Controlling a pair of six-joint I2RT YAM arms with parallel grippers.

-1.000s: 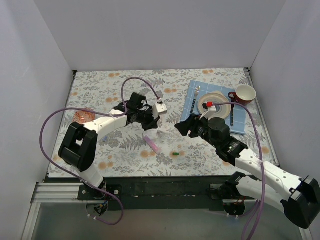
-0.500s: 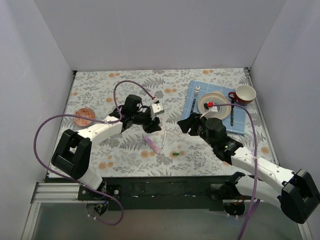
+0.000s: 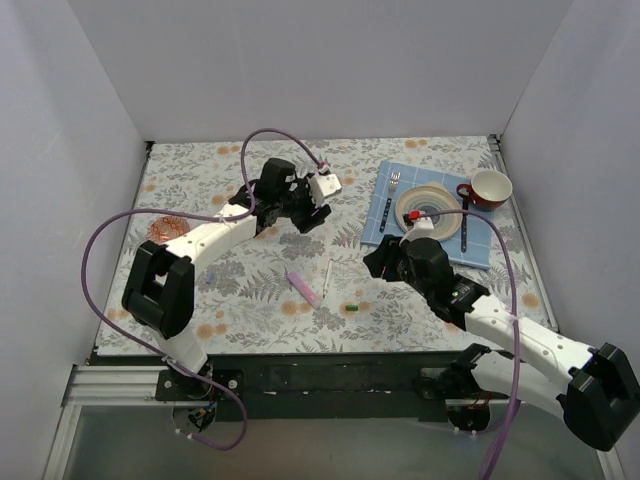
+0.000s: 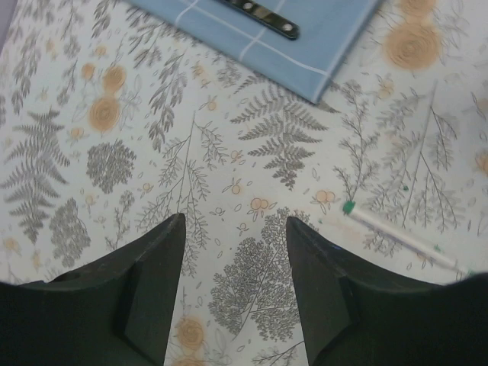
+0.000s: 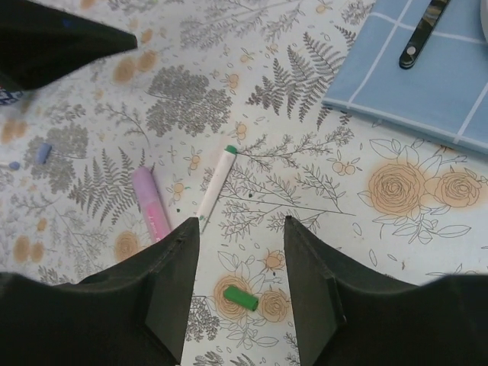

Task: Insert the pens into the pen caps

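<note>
A pink-lilac pen and a thin whitish pen lie side by side on the floral table, with a small green pen cap just in front of them. My left gripper hangs open behind the pens, holding nothing. In its wrist view the left gripper shows only tablecloth between its fingers, with the whitish pen off to the right. My right gripper is open above the green cap. The whitish pen and pink pen lie just beyond its left finger.
A blue cloth at the back right carries a plate, a fork and a dark spoon. A red-and-white cup stands beside it. An orange round mat lies at the left.
My left gripper has opened, let go of the whitish pen, and pulled back toward the far side. The right gripper has narrowed a little and shifted nearer over the green cap.
</note>
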